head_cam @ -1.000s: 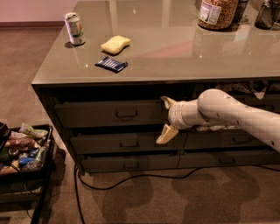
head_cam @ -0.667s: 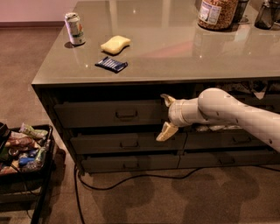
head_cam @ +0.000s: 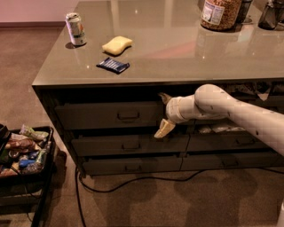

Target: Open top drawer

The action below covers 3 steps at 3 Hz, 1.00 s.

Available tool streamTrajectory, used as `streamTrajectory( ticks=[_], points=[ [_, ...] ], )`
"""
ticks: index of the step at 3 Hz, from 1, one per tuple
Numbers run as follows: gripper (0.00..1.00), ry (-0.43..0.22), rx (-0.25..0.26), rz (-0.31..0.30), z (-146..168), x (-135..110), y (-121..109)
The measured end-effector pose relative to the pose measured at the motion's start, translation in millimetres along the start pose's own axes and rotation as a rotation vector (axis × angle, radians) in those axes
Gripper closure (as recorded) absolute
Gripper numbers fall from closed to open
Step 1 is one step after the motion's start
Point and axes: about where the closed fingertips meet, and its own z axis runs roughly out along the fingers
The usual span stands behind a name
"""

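Note:
The top drawer [head_cam: 97, 116] is the wide dark front just under the tabletop on the left, with a small loop handle [head_cam: 128, 115] at its centre. Its front looks level with the drawers beneath it. My gripper [head_cam: 159, 115] is at the drawer's right end, to the right of the handle and apart from it. It stands open, with one dark finger up under the table edge and one cream finger [head_cam: 164, 129] pointing down. Nothing is held between them. My pale arm [head_cam: 230, 111] reaches in from the right.
On the tabletop [head_cam: 177, 53] are a soda can [head_cam: 75, 29], a yellow sponge [head_cam: 117, 45], a blue packet [head_cam: 113, 65] and a jar [head_cam: 220, 12]. Lower drawers [head_cam: 128, 145] sit below. A black cart of snacks [head_cam: 22, 153] stands at the left. A cable [head_cam: 133, 179] lies on the carpet.
My gripper and forearm have shifted slightly left along the top drawer's front. The drawer itself has not moved.

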Motion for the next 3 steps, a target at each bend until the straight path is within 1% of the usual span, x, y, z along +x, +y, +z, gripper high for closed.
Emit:
streamTrajectory(
  ticks=[1, 2, 3],
  points=[
    [0.00, 0.000, 0.000, 0.000, 0, 0, 0],
    [0.00, 0.073, -0.013, 0.021, 6, 21, -15],
    [0.00, 0.073, -0.013, 0.021, 6, 20, -15]
  ],
)
